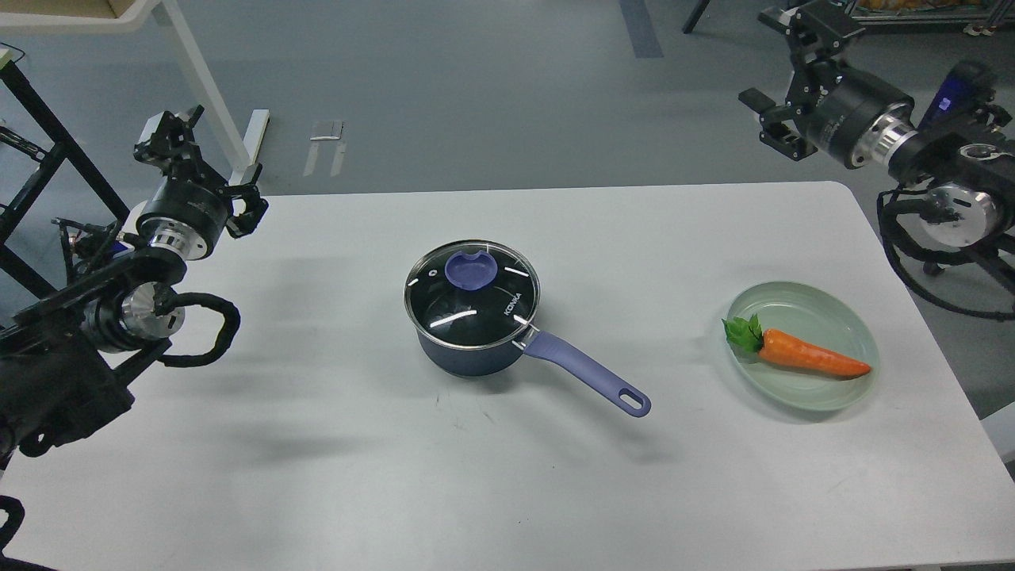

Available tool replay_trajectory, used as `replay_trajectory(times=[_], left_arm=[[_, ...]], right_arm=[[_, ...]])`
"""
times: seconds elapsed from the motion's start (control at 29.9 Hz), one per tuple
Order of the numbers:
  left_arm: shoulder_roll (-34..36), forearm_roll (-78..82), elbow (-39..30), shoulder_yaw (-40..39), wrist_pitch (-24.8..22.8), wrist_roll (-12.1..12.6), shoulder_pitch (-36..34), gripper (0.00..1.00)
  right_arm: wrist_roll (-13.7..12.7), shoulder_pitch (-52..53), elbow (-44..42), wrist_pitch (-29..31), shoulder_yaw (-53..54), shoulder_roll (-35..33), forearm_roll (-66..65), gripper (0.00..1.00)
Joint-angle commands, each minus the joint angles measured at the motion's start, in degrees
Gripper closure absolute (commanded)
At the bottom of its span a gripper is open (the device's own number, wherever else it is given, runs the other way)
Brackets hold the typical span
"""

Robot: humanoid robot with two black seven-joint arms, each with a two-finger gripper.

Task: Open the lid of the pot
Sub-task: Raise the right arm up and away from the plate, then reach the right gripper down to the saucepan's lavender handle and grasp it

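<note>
A dark blue pot (468,353) with a purple handle (587,377) stands mid-table. Its glass lid (444,305) with a purple knob (471,270) sits shut on it. My left gripper (210,170) is open and empty over the table's far left edge, well left of the pot. My right gripper (781,67) is open and empty, raised high beyond the table's far right corner, far from the pot.
A pale green plate (860,333) with an orange carrot (809,357) lies at the right of the white table (317,476). A black frame (32,159) and a white table leg (198,87) stand off the table at the far left.
</note>
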Motion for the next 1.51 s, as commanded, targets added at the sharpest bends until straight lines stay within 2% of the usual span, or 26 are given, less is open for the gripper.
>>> replay_trajectory(times=[0.0, 0.27, 0.5, 0.7, 0.84, 1.0, 1.2, 1.47], left_arm=[[1.61, 0.02, -1.17, 0.11, -0.39, 0.0, -0.06, 0.01], [2.06, 0.11, -1.26, 0.37, -0.66, 0.0, -0.67, 0.01], [1.97, 0.11, -1.26, 0.63, -0.57, 0.0, -0.59, 0.01], [1.97, 0.64, -1.26, 0.63, -0.66, 0.0, -0.85, 0.01], [1.97, 1.25, -1.26, 0.63, -0.66, 0.0, -1.55, 0.01], [1.97, 1.25, -1.26, 0.63, -0.75, 0.0, -1.99, 0.01], [1.97, 1.25, -1.26, 0.63, -0.75, 0.0, -1.99, 0.01], [1.97, 3.97, -1.08, 0.72, -0.48, 0.0, -4.36, 0.01]], right_arm=[[-0.06, 7.61, 4.91, -1.87, -9.79, 0.31, -11.39, 0.0], [-0.06, 22.65, 17.21, -2.57, -31.33, 6.72, -26.25, 0.0], [-0.24, 27.05, 22.32, -5.91, -42.86, 14.81, -39.79, 0.05], [-0.24, 26.88, 24.43, -6.0, -46.99, 19.29, -41.39, 0.08], [-0.41, 26.27, 24.43, -6.09, -48.76, 21.32, -41.92, 0.16], [-2.26, 25.39, 24.43, -6.18, -49.46, 21.94, -41.92, 0.24], [-2.35, 24.69, 24.35, -6.27, -49.64, 22.64, -41.83, 0.29], [-2.35, 23.8, 23.73, -7.06, -49.64, 23.34, -41.83, 0.45]])
